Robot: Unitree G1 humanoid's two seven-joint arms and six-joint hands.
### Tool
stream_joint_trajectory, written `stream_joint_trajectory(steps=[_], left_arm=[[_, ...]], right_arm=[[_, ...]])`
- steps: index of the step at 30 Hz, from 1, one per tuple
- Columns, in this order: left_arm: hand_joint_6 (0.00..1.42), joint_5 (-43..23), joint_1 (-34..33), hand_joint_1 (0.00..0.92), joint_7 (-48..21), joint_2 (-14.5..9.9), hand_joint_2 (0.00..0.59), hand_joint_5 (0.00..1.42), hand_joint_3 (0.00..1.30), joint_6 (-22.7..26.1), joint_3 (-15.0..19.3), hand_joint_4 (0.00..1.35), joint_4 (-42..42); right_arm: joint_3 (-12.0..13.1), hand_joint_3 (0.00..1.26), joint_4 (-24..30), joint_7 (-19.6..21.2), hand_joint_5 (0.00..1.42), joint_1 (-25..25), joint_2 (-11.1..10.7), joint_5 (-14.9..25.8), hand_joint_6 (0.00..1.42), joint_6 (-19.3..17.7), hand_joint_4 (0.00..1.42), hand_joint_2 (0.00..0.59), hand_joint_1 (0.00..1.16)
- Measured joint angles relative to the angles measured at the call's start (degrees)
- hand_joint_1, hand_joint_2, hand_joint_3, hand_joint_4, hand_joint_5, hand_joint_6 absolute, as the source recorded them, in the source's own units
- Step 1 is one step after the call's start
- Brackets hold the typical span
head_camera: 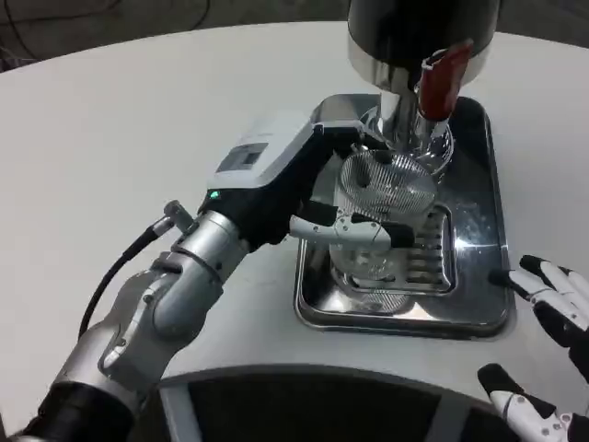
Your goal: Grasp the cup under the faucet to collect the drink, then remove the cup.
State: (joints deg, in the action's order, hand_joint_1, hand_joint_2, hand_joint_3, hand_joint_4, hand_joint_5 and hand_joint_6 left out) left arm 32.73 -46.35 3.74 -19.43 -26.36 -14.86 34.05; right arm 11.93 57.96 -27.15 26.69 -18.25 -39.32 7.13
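The left hand (304, 184) gripped the ribbed glass cup (386, 207) under the red-handled faucet (442, 78); nothing was pouring. Right hand (552, 304) waited, fingers spread.

The cup (382, 198) is clear, ribbed plastic or glass. The tray (479, 304) is glossy mirror-like metal; the faucet (405, 110) polished chrome. The desk (120, 129) is matt white.

This looks like a robot test lab. A drink machine (419, 41) and shiny tray (492, 230) sit on a bare white table (110, 120). Black cables (55, 23) lie past its far edge.
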Motion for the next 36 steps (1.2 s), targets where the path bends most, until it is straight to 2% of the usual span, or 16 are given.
stream_joint_trajectory(steps=[12,21,36], left_arm=[[1.42,2.8,-3.0,0.477,6.5,1.1,0.029,1.39,1.06,-0.2,-2.1,1.22,4.7],[1.42,4.0,-3.2,0.477,11.6,2.7,0.029,1.39,1.05,-0.5,-3.6,1.21,6.9],[1.42,4.0,-3.3,0.473,14.5,3.6,0.022,1.34,1.04,-1.1,-4.5,1.17,8.6]], right_arm=[[1.0,0.12,0.3,0.2,0.0,0.6,0.0,0.9,0.0,-0.6,0.0,0.432,0.36],[3.2,0.12,0.5,0.2,0.0,2.0,0.0,2.2,0.0,-1.0,0.0,0.432,0.36],[5.2,0.12,0.8,0.2,0.0,2.8,-0.3,3.7,0.0,-1.2,0.0,0.432,0.36]])
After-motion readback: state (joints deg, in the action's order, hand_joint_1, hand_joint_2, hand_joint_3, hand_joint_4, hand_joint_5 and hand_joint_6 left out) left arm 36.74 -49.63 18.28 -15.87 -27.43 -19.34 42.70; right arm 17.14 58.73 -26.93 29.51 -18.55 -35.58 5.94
